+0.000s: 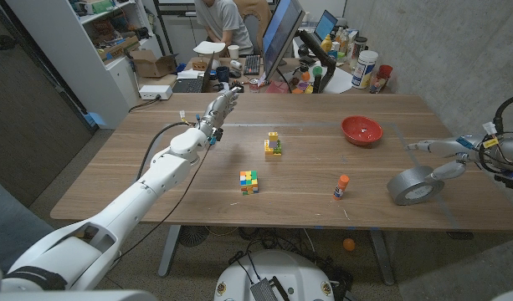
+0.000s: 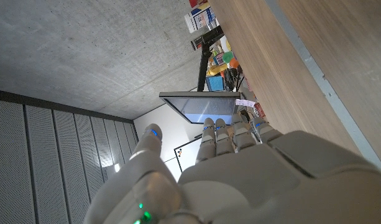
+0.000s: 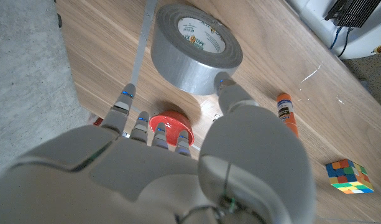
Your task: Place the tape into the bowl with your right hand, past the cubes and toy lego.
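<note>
At far right of the head view, my right hand [image 1: 457, 149] is spread open, holding nothing, thumb touching the tape [image 1: 415, 186], ready to grasp; bowl [image 1: 361, 130] waits upper right.

Even, soft indoor light falls on my long wooden table [image 1: 306, 159], bright enough that colours read cleanly. The small multicoloured cube [image 1: 249, 181] and the grey roll of duct tape [image 1: 415, 186] throw only short, faint shadows. From my head, the near corners curve with lens distortion, and my white left arm [image 1: 147, 196] looks slightly overexposed. Along my left wrist, the hand's pale back [image 2: 240, 180] is close and soft-edged. Along my right wrist, a pale sheen streaks the wood beside the tape.
</note>
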Controlling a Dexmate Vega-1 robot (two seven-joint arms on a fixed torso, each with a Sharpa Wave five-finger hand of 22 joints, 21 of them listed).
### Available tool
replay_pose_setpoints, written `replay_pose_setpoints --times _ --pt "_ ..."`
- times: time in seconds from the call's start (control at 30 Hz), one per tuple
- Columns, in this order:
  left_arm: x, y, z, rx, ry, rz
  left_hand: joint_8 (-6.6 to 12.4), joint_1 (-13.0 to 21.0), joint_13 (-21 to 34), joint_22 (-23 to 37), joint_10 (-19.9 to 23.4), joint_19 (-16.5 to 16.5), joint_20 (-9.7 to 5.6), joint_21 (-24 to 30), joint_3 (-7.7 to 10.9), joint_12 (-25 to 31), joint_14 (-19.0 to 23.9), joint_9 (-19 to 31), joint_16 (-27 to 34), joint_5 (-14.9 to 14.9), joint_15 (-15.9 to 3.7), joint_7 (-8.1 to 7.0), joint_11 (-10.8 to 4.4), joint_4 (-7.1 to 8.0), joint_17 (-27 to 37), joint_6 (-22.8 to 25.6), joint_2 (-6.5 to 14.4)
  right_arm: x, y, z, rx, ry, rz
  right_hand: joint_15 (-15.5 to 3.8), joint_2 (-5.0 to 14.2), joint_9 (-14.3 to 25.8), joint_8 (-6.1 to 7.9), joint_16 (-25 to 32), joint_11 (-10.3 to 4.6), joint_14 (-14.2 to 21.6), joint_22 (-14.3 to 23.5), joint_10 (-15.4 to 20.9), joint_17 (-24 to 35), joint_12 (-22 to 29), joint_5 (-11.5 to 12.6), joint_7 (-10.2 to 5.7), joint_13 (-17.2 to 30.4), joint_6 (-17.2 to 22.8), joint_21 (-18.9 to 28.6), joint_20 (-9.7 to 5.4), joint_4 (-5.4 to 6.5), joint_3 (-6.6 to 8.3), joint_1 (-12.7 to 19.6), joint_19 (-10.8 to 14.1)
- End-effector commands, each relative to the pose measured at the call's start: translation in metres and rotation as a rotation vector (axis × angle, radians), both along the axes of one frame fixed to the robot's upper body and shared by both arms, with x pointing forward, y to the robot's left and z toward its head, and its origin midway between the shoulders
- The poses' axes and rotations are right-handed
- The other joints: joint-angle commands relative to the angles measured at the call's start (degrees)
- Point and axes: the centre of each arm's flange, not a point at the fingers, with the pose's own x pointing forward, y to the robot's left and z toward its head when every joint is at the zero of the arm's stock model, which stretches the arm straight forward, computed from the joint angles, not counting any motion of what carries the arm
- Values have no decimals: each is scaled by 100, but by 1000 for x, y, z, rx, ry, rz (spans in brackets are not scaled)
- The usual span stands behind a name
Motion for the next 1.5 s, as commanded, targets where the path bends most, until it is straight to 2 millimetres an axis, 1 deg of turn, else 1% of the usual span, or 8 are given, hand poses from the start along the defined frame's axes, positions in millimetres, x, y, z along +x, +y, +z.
replay_pose_setpoints --times 0.03,0.37,0.73,1.07,1.27,1.37,1.47,1.5 --pt "-7 12 0 -13 -2 33 -10 21 30 33 27 -12 57 14 -7 31 21 29 34 12 -1 6 9 -7 6 26 1 8 -1 -14 21 20 -13 57 -14 17 72 66 -22 -1 24 32 6 48 34 -18 27 41 29 -11 33 -1 -32 -15" --pt "-8 11 1 -3 1 27 -7 20 32 33 59 -16 56 15 -8 38 43 31 36 13 18 2 15 -7 6 44 0 16 -2 -24 30 41 2 24 -4 14 101 94 -51 54 29 112 7 89 40 -16 33 84 50 -13 49 3 -67 4" --pt "-9 13 -14 -11 41 37 -7 17 34 33 83 -13 73 18 -9 42 60 32 38 12 41 -6 14 -6 8 52 0 27 -11 -35 66 48 -15 -19 33 9 186 144 -55 173 35 297 5 161 45 -48 37 301 84 -18 57 28 -90 64" --pt "-10 13 -19 -10 51 38 -10 14 36 34 95 -13 83 20 -10 41 68 33 37 12 52 -12 15 -5 9 53 -1 43 -11 -46 106 57 13 -91 55 5 226 177 -84 268 40 418 -1 199 45 -54 39 433 113 -23 52 52 -94 143" --pt "-11 14 -23 -16 61 44 -10 13 37 34 89 -17 87 19 -11 36 74 34 37 12 56 -9 13 -4 10 57 -1 46 -14 -50 124 44 18 -165 83 1 278 220 -153 398 46 550 -5 239 44 -81 40 604 149 -28 47 78 -92 255" --pt "-12 16 -23 -18 60 51 -11 12 38 34 99 -18 86 19 -11 37 73 34 35 12 58 -11 0 -3 10 57 -1 47 -16 -52 136 24 19 -265 159 -2 345 290 -221 621 63 715 -16 281 51 -148 42 853 243 -54 16 144 -22 543" --pt "-13 17 -24 -26 60 51 -9 11 38 34 97 -14 89 21 -11 35 75 34 35 12 59 -20 13 -3 11 64 -1 47 -17 -53 139 3 27 -459 251 21 509 402 -363 1100 75 1180 -37 407 22 -223 78 1505 544 -95 -66 246 209 1590" --pt "-13 17 -24 -28 59 50 -9 10 39 34 95 -16 93 20 -11 34 79 34 36 12 74 -17 18 -3 11 64 0 48 -16 -53 140 5 30 -509 281 32 548 429 -433 1198 73 1253 -31 425 17 -236 92 1650 609 -124 -69 261 260 1825"
